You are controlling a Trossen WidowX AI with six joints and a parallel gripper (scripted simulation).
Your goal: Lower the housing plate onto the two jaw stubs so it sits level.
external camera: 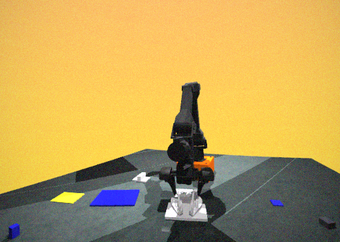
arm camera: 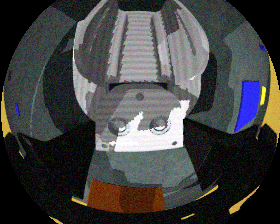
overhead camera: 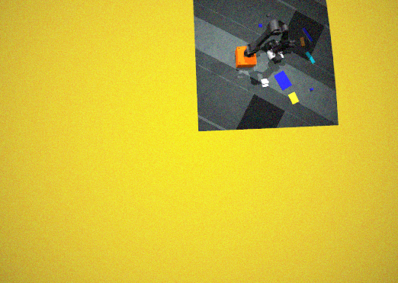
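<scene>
The pale housing plate [external camera: 185, 191] [arm camera: 140, 111], with two round fittings near one edge, is between the fingers of my gripper [external camera: 186, 195] [arm camera: 138, 122]. My gripper is shut on it, and the fingers stand wide. The two pale jaws stand over a white base slab [external camera: 185, 219]; one jaw [external camera: 196, 207] [arm camera: 185, 47] is on the right and the other [external camera: 176, 205] [arm camera: 95, 50] on the left. A dark slot shows in the wrist view between the plate and the ribbed middle part. The pins and stubs are hidden, so I cannot tell whether the plate touches them.
The orange robot base [overhead camera: 245, 60] [external camera: 208, 164] stands behind the gripper. A small white part [overhead camera: 264, 82] [external camera: 141, 177], a large blue sheet [overhead camera: 283, 80] [external camera: 115, 197] and a yellow sheet [overhead camera: 293, 98] [external camera: 68, 197] lie to one side. A dark block [external camera: 327, 222] and a cyan strip [overhead camera: 310, 57] also lie about.
</scene>
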